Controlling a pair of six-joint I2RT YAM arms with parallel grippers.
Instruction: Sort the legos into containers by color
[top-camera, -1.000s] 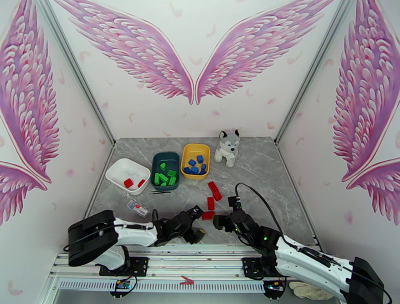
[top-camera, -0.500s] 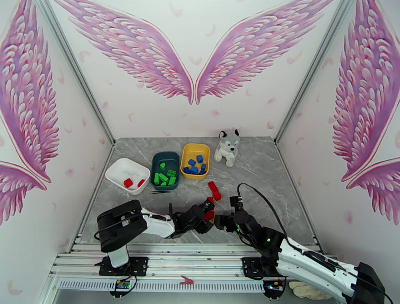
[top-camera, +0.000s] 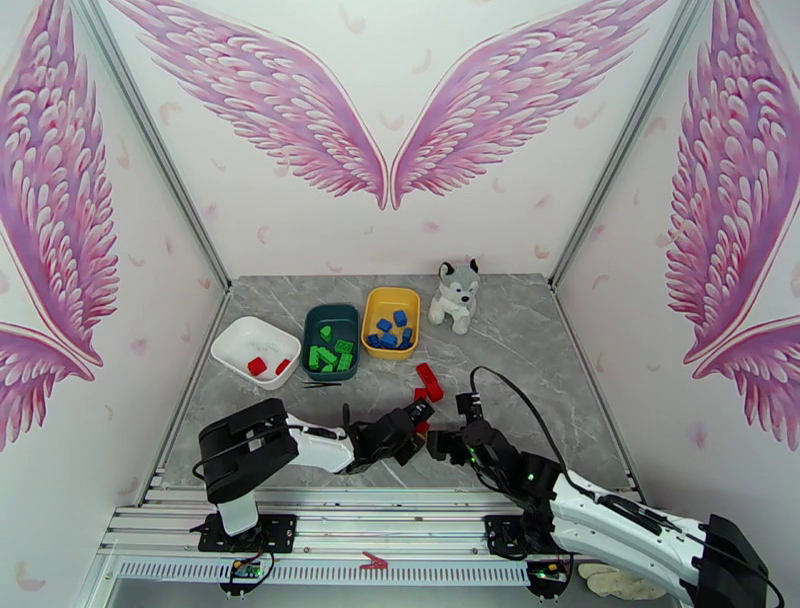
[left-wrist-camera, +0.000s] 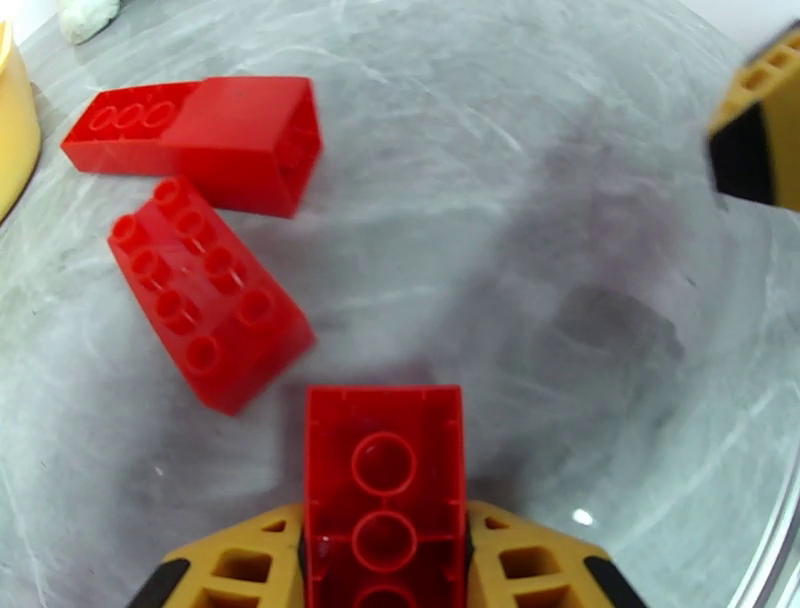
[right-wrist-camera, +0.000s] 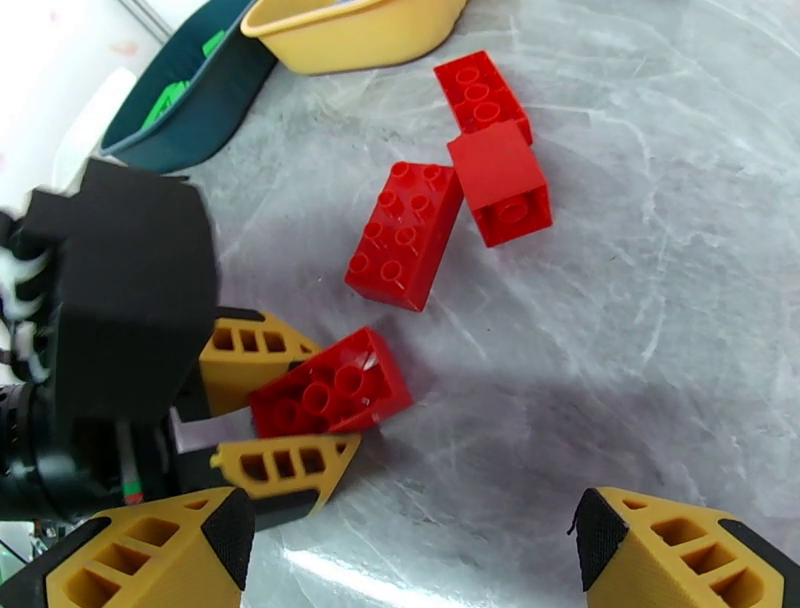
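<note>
**Sorting well advanced; red stock outstanding.**
A small red studded plastic brick (left-wrist-camera: 383, 450) is clamped in the left gripper (left-wrist-camera: 385, 545), low at the near side of the grey marbled table (top-camera: 520, 330). Three loose red bricks (right-wrist-camera: 405, 235) lie just beyond it. The right gripper (right-wrist-camera: 410, 560) stands wide and empty. Green bricks (top-camera: 330, 355) fill the dark teal tray (top-camera: 312, 322), blue bricks (top-camera: 390, 332) the yellow tray (top-camera: 372, 300), and two red bricks (top-camera: 257, 366) the white tray (top-camera: 235, 335). By appearance, four reds are left.

The clamped red brick (left-wrist-camera: 384, 480) runs off the left wrist view's bottom edge.
</note>
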